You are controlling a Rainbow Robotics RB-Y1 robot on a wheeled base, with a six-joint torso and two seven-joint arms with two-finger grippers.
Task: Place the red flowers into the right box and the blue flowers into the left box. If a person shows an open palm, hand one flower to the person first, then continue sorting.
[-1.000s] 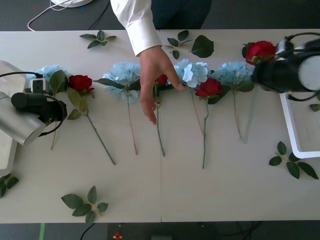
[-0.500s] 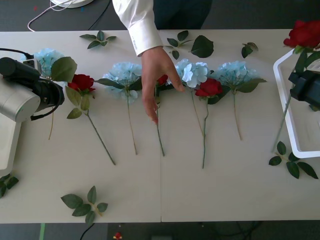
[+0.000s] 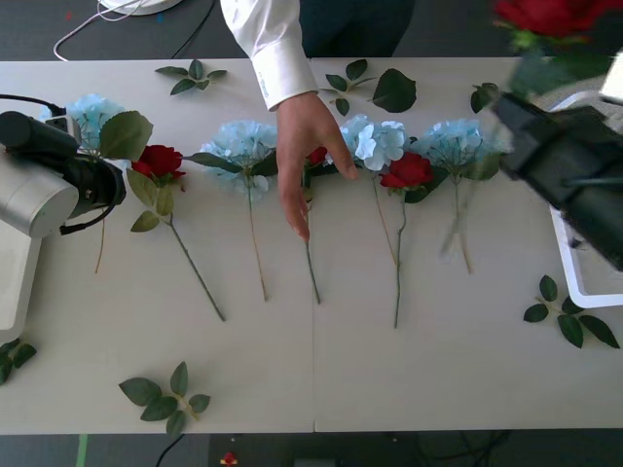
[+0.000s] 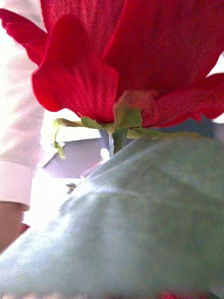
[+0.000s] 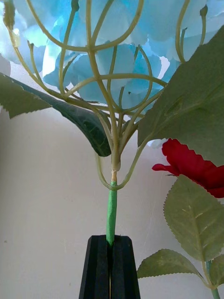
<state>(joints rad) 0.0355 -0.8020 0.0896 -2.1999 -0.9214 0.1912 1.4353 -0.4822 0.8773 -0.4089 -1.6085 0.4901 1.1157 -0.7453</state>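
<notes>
My left gripper (image 5: 110, 266) is shut on the green stem of a blue flower (image 5: 112, 70), held at the table's left end (image 3: 92, 112) beside the left box (image 3: 18, 302). The right arm (image 3: 574, 175) is raised over the right side and carries a red flower (image 3: 550, 15), whose bloom (image 4: 140, 56) and leaf hide the fingers. A person's hand (image 3: 302, 156) lies flat over the table's middle, fingers stretched, on a red flower (image 3: 315, 154). Two more red flowers (image 3: 158, 161) (image 3: 407, 170) and three blue flowers (image 3: 241, 146) (image 3: 375, 139) (image 3: 456, 144) lie in a row. The right box (image 3: 574, 287) is partly behind the arm.
Loose green leaf sprigs lie at the front left (image 3: 165, 394), the right near the tray (image 3: 569, 316), and along the far edge (image 3: 190, 76) (image 3: 380, 88). The near half of the table (image 3: 389, 379) holds leaf sprigs and flower stems. Cables run past the far left corner.
The right arm has lifted the red flower from beside the right box and swung it up and leftward. The left arm raised its blue flower a second ago and now holds still. The hand stays.
</notes>
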